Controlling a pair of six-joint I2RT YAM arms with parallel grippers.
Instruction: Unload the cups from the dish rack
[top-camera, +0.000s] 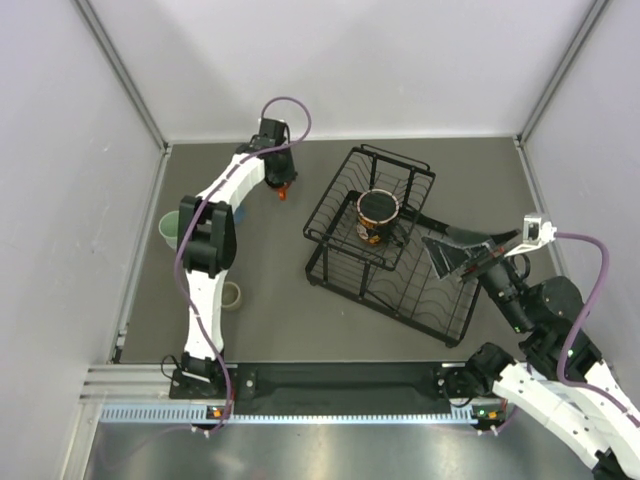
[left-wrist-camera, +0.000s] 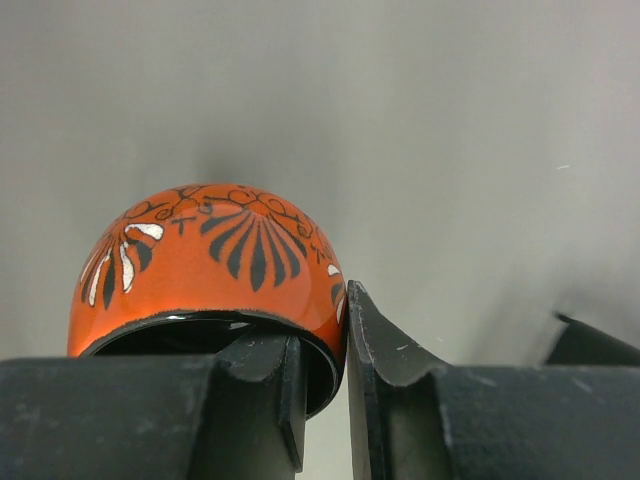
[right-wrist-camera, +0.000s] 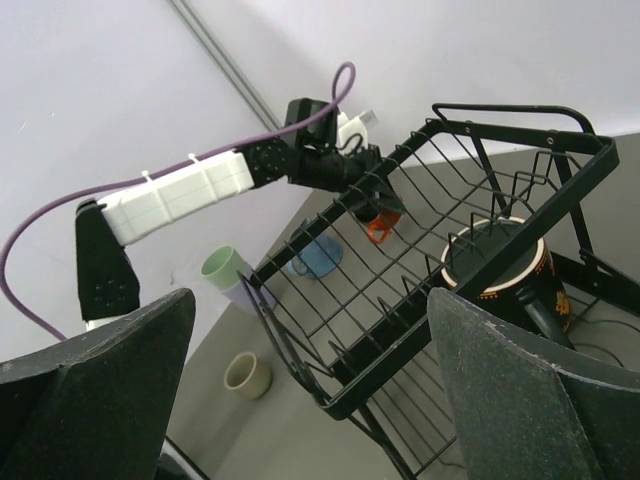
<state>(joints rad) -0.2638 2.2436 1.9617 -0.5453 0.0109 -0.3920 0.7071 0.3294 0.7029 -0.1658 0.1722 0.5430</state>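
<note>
My left gripper (top-camera: 283, 188) is shut on the rim of the small squat orange cup (top-camera: 285, 194), low over the table left of the black wire dish rack (top-camera: 328, 193). In the left wrist view, the fingers (left-wrist-camera: 385, 370) pinch the cup's (left-wrist-camera: 220, 265) wall. The large red patterned mug (top-camera: 378, 215) stands in the rack's lower tier. My right gripper (top-camera: 447, 258) is open and empty over the rack's right side; its view shows the rack (right-wrist-camera: 376, 376) and the mug (right-wrist-camera: 510, 275) between its jaws.
The mint-green tumbler (top-camera: 170, 230) stands at the left, with the lavender tumbler (right-wrist-camera: 250, 297) against it. The blue mug (right-wrist-camera: 318, 255) sits behind the left arm. The beige mug (top-camera: 232, 296) is nearer the front. Grey walls enclose the table.
</note>
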